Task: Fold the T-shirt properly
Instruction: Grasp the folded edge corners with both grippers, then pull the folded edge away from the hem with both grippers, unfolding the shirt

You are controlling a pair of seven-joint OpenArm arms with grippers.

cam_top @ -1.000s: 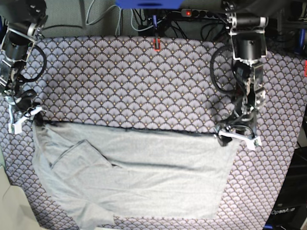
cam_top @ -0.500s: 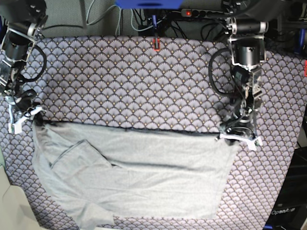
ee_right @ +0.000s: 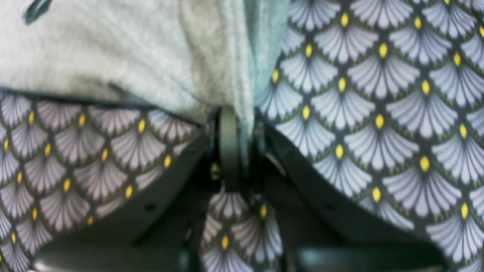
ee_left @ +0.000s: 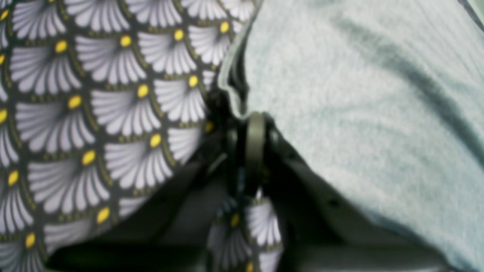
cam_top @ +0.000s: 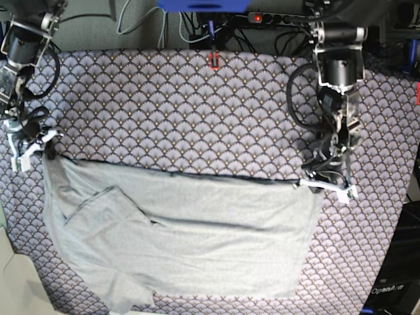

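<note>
The T-shirt [cam_top: 184,230] lies spread across the lower half of the base view on the fan-scale patterned cloth [cam_top: 184,111], its straight upper edge running from left to right of the frame. One sleeve is folded in over the body at lower left; the lower edge slopes toward the bottom right. Each end of that upper edge is pinched at a corner, a hold that, by judgement, lets the two arms lift or carry the edge together as one straight line for a fold.

The right gripper [cam_top: 29,147], at the far left of the base view, has its fingers together on the shirt's upper left corner; in the right wrist view the grey knit [ee_right: 143,56] runs down into the closed jaws at frame centre. The left gripper [cam_top: 326,186], at centre right, is likewise clamped on the upper right corner; the left wrist view shows the fabric edge [ee_left: 340,113] drawn to the closed fingers, though blur hides how much cloth is caught.

Both arms reach down steeply from the upper corners of the base view, wrists bent so the fingers point mostly down at the table.
</note>
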